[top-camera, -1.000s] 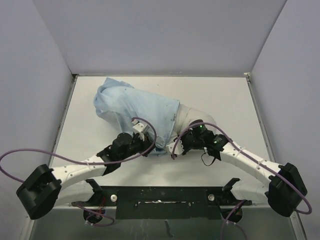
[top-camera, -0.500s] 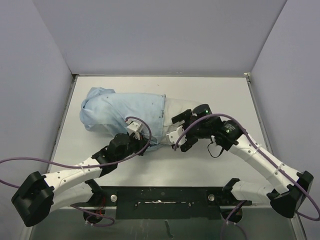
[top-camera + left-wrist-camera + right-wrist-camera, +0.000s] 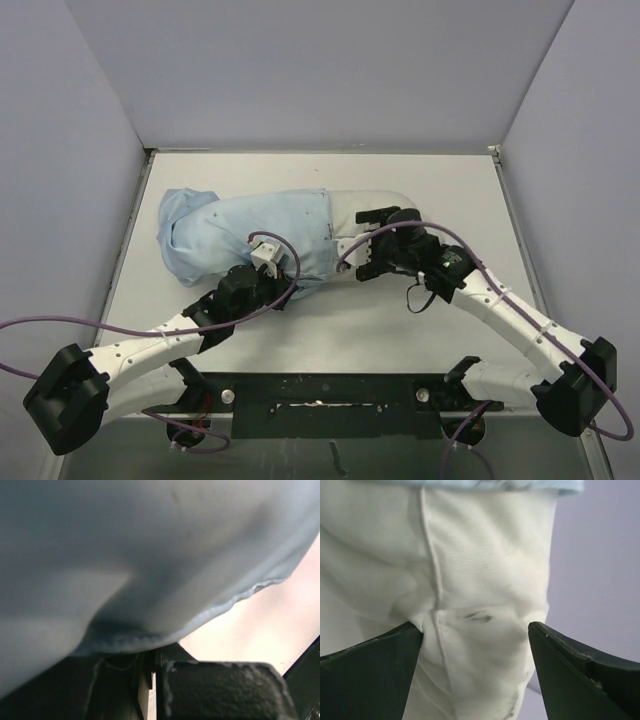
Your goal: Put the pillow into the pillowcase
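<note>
The light-blue pillowcase (image 3: 245, 228) lies across the table's left half, and most of the pillow is inside it. The pillow's off-white end (image 3: 362, 203) sticks out of the case's mouth on the right. My left gripper (image 3: 278, 291) is at the case's near edge, shut on its stitched hem (image 3: 150, 641). That hem runs into the jaws of the left gripper (image 3: 155, 656). My right gripper (image 3: 367, 243) is open, and its wide fingers straddle the pillow's bare end (image 3: 480, 580). The pillow bulges between the right gripper's (image 3: 475, 630) fingertips.
The white table (image 3: 450, 190) is boxed in by grey walls at the left (image 3: 60, 200), back and right. Purple cables (image 3: 120, 325) loop off both arms. The arms' bases sit on the black rail (image 3: 330, 392) at the near edge.
My right gripper has opened and moved up along the pillow's exposed end. Pillow and case have shifted left and flattened out. My left gripper has stayed shut on the hem.
</note>
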